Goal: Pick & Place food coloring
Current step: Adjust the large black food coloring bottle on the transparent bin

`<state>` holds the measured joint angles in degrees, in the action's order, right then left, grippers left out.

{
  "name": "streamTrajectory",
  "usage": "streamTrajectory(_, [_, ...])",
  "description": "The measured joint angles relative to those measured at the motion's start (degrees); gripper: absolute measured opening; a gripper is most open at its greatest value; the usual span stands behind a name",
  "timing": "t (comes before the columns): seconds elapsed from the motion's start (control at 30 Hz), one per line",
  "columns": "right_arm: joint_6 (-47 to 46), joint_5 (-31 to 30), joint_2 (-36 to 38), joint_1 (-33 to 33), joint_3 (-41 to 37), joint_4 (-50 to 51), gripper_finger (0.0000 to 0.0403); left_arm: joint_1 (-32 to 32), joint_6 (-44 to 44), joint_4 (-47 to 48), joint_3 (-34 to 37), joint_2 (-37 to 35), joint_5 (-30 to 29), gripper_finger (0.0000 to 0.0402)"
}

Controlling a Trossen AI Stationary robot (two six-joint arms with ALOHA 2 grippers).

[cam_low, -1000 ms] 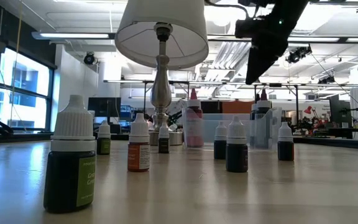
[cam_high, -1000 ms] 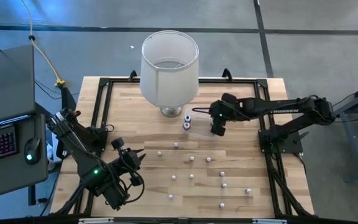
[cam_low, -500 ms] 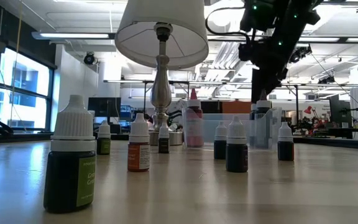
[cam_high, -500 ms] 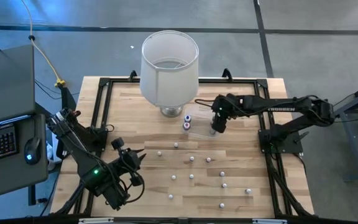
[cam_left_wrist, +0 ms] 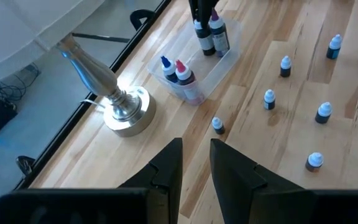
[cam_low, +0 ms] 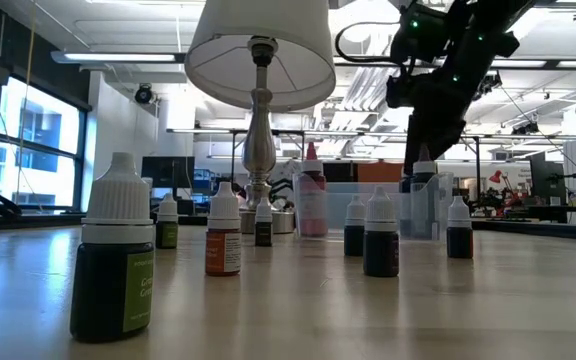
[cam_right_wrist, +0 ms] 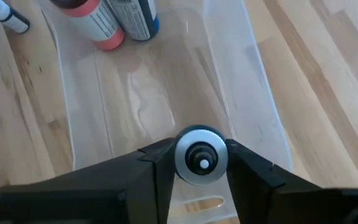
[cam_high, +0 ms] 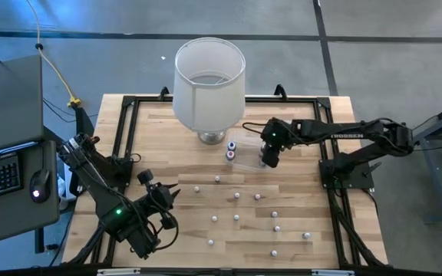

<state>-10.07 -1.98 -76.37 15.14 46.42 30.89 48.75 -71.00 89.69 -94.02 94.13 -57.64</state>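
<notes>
Several tiny food coloring bottles [cam_high: 236,218] with white caps stand scattered on the wooden table. A clear plastic tub [cam_high: 245,163] right of the lamp holds a red and a blue bottle [cam_left_wrist: 179,76] at one end and two dark bottles [cam_left_wrist: 211,38] at the other. My right gripper [cam_right_wrist: 201,155] reaches down into that end of the tub and is shut on one dark bottle. My left gripper [cam_left_wrist: 194,163] hangs open above the table's near left part [cam_high: 171,192], holding nothing. My right gripper pinches the round cap [cam_right_wrist: 185,148] of a dark bottle between its two fingers, one on each side. The fingers come from above, slanting down from the table's right. The bottle [cam_low: 423,180] stands upright inside the tub.
A big white lampshade on a metal lamp foot [cam_high: 209,84] stands at the far middle, close to the tub's left end. A black frame [cam_high: 129,138] runs round the table. A keyboard and mouse [cam_high: 6,180] lie on a desk to the left.
My right gripper has come down from above the tub onto the dark bottle at the tub's right end and has tipped more steeply downward. Its fingers now sit at the bottle's cap. The bottle stands where it stood.
</notes>
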Motion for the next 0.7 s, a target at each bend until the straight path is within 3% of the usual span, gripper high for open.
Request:
streamTrajectory(0.5, [0.02, 0.4, -0.32, -0.02, -0.36, -13.89, 0.0116, 0.0, 0.22, 0.04, 0.0, 0.0, 0.06, 0.0078])
streamTrajectory(0.7, [-0.43, 0.53, -4.83, -0.07, -0.35, -21.65, 0.0117, -0.02, 0.22, 0.11, 0.0, 0.02, 0.08, 0.0078])
